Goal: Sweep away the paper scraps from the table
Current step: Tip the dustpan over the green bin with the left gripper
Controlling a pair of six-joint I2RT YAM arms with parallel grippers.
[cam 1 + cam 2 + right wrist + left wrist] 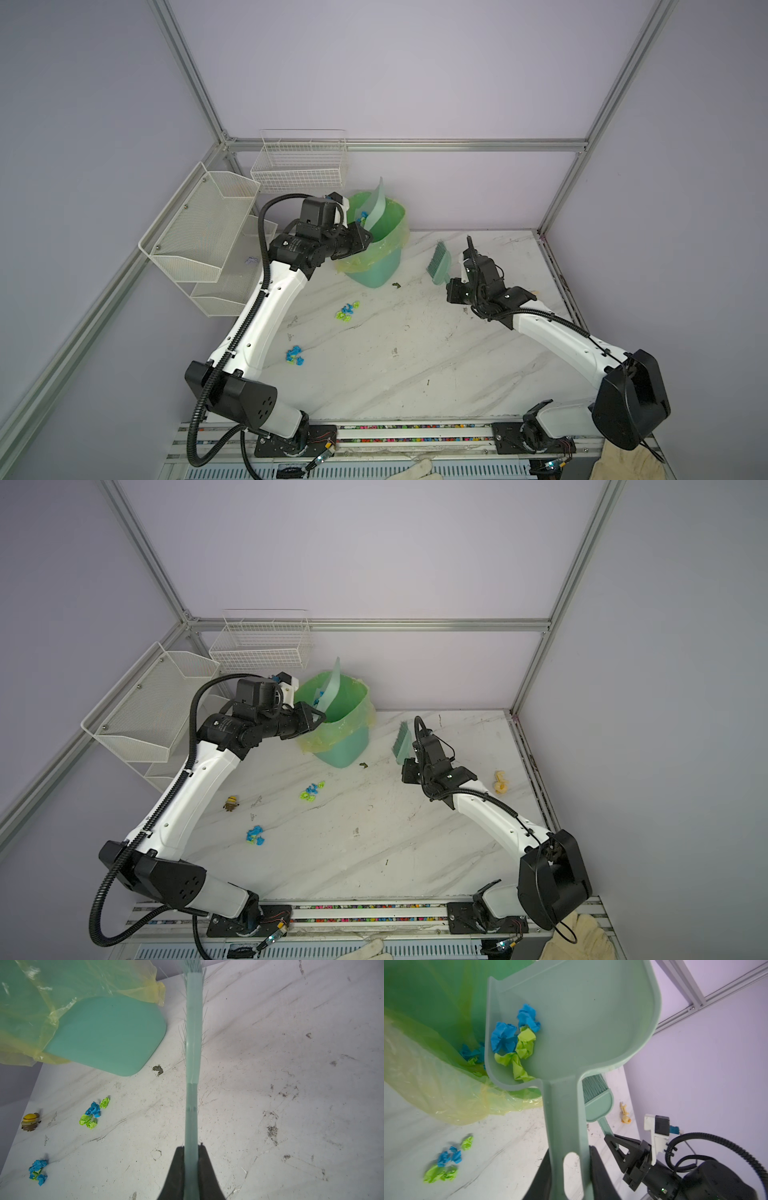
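Paper scraps (517, 1043): in tilted dustpan (581, 1012) over bin (376, 266), also on table (415, 353). Left gripper (568, 1167): gripping dustpan; right gripper (192, 1159): gripping brush (193, 1043).

We see soft, even light, faint shadows on the table (436, 365); top views bow at their edges, wrist views blur close up.

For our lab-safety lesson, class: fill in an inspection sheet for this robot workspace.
Surface: table, white marble-look, scuffed.
Job's things: scraps in two clusters on the table; more in the dustpan, tipped over the lined bin.
Clutter: toy figure, yellow toy, dark speck.
Grippers: left gripper shut on dustpan handle; right gripper shut on brush handle.
Cables: black conduits along both arms.
Surroundings: wire shelves, lilac walls, metal frame.
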